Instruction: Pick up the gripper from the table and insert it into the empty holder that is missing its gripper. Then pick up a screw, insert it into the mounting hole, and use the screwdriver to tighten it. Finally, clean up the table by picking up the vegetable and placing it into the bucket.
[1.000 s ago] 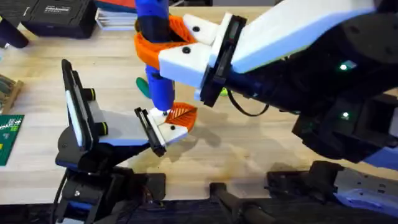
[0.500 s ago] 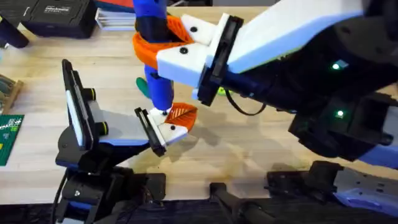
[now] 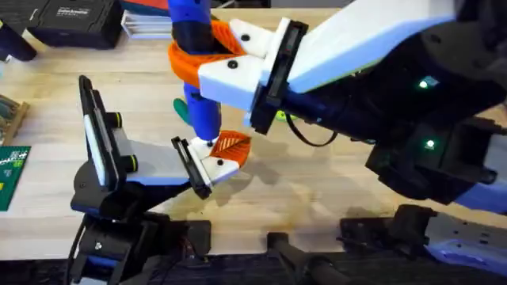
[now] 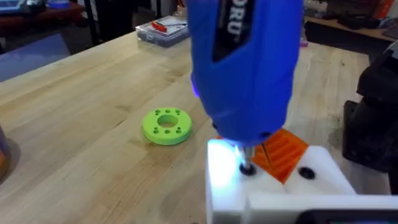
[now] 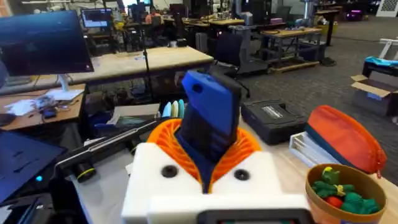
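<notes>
My right gripper reaches across the table and is shut on the blue screwdriver, held upright between its orange pads. The screwdriver glows at its nose, and its bit rests on a small screw in the white part of my left gripper. The lime-green disc lies flat beyond it, touched by nothing. A dark green vegetable peeks out behind the screwdriver. The bucket holds green, yellow and red toy pieces.
A black case sits at the table's far left. An orange and blue pouch lies beside the bucket. A green circuit board is at the left edge. A clear box stands beyond the disc.
The right arm's wrist has edged slightly to the left. The screwdriver's tip stays on the same spot and the left arm has not moved.
</notes>
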